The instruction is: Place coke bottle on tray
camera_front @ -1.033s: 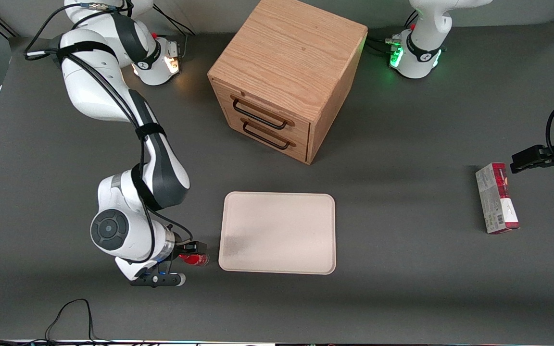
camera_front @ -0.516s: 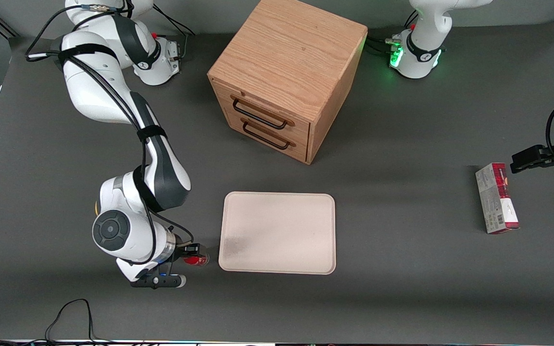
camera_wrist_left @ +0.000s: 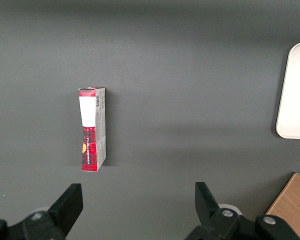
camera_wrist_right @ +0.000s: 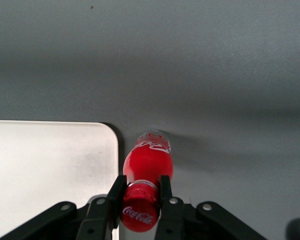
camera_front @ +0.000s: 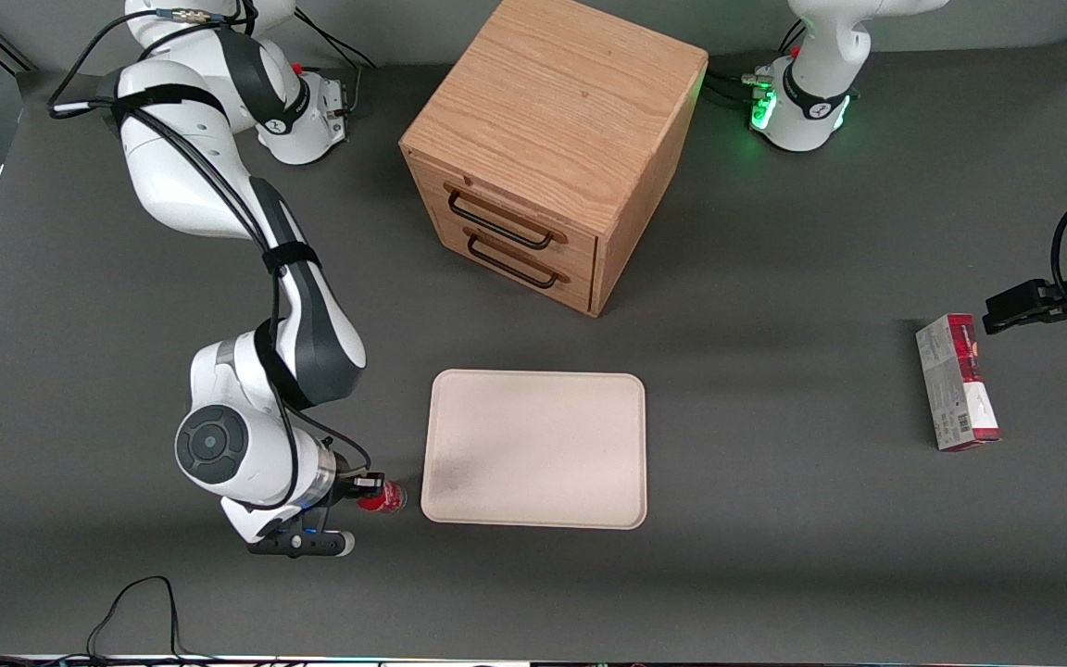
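Dark grey tabletop, and the gripper [camera_wrist_right: 141,199] has its fingers pinched on the coke bottle [camera_wrist_right: 147,175] just below the cap, right beside the tray [camera_front: 533,449] at its near corner. Medium-sized, light, stiff, probably slick: neck hold looks sensible.

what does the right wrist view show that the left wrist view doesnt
Only the right wrist view shows the gripper shut on the coke bottle at its neck, just beside the tray's corner. Only the left wrist view shows the red-and-grey carton lying on the table and a corner of the wooden cabinet. Both show the tray and the grey table.
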